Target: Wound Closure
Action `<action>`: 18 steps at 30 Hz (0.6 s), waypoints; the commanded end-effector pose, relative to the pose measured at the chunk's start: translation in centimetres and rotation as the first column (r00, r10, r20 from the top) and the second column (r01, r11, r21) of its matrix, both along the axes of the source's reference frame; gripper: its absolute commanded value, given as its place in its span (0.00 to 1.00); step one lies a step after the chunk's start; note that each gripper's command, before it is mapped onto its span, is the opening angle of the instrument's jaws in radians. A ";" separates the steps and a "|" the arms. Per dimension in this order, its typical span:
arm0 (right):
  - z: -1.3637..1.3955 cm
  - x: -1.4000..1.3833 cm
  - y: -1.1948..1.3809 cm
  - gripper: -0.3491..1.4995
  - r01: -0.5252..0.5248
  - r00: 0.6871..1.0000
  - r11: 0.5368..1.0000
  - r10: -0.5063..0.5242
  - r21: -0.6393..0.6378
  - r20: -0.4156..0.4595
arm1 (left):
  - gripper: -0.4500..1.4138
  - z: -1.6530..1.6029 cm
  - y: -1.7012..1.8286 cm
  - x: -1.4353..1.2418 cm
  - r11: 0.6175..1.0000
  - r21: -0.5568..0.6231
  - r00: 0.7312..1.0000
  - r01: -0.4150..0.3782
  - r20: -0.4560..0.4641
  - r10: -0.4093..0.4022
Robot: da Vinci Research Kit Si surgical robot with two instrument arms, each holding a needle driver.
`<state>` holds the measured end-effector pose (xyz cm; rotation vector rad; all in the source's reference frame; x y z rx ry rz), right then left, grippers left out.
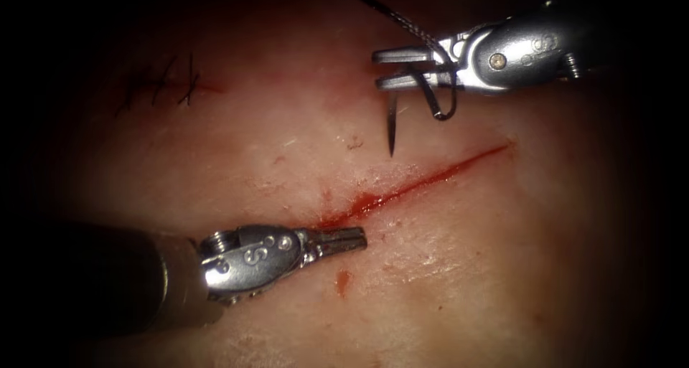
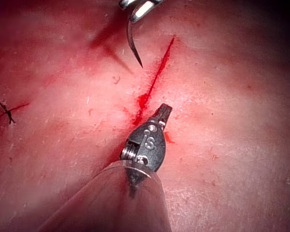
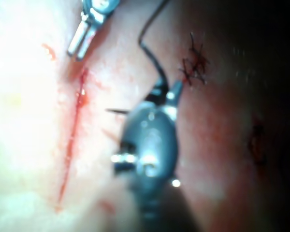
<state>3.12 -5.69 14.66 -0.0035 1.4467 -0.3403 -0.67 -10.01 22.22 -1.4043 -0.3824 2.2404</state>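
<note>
Right tool, jaws clamped on curved needle near its thread end, tip hanging free above tissue, left of cut. Thread trailing upward. Left tool, jaws nearly closed, holding nothing, beside cut's lower end. Older stitches far left.

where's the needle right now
In the endoscope view the needle hangs in the right tool, gripped near its thread end, its tip above the cut, clear of the tissue.
</note>
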 end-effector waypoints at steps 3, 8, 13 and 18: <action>0.05 0.12 -0.06 0.00 0.002 1.000 1.000 -0.002 -0.015 -0.006 | 0.13 0.14 -0.16 -0.09 1.000 0.019 1.000 0.004 -0.023 -0.004; 0.10 0.21 -0.10 0.00 -0.006 1.000 0.998 0.005 -0.060 -0.027 | 0.13 0.32 -0.24 -0.11 1.000 0.029 0.999 0.004 -0.049 -0.002; 0.22 0.32 -0.16 0.00 -0.008 0.999 0.993 0.004 -0.119 -0.039 | 0.13 0.52 -0.28 -0.15 0.999 0.038 0.998 0.010 -0.067 -0.007; 0.36 0.32 -0.22 0.00 -0.002 0.999 0.989 -0.004 -0.149 -0.039 | 0.13 0.69 -0.32 -0.15 0.998 0.053 0.997 0.016 -0.080 -0.012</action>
